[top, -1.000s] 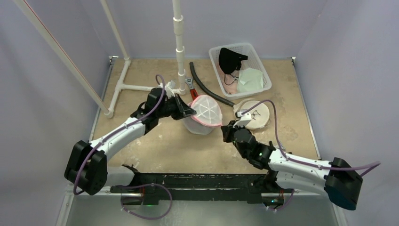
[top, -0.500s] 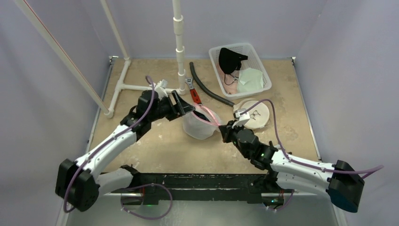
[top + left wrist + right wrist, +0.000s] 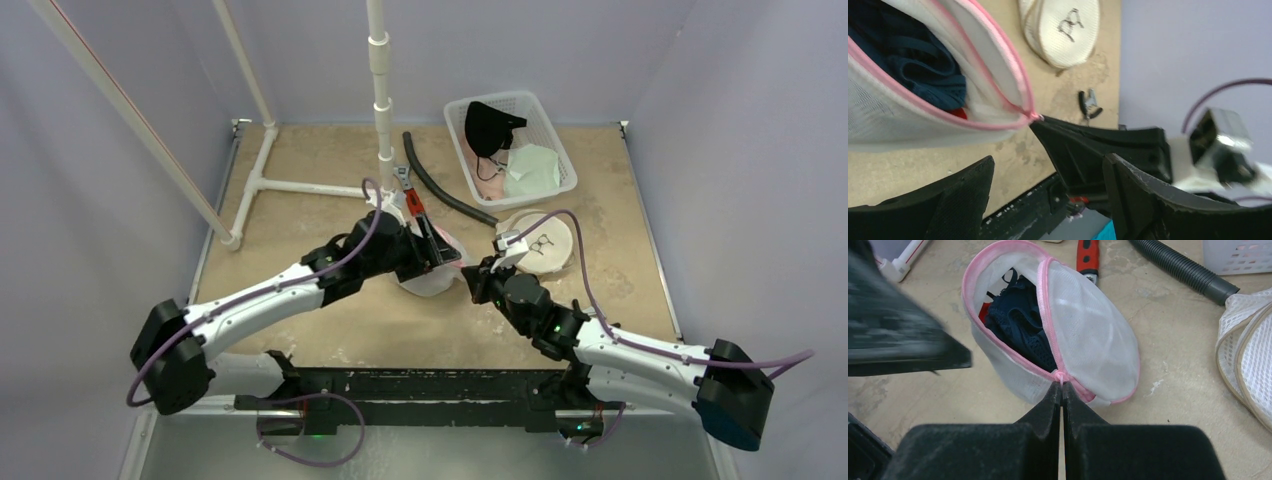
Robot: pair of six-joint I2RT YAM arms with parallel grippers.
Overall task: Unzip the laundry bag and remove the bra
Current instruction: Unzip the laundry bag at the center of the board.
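The nearest thing to writing I can find is a dark mark [image 3: 541, 243] on the top face of the flat, round white mesh pouch [image 3: 556, 258], which lies just right of centre in the overhead view. From above it looks like a small line drawing, perhaps of a bra, but the strokes are too small for me to be sure. The left wrist view shows the same mark near the top middle of its frame, from another angle. There it is only a thin black squiggle on the pale fabric.
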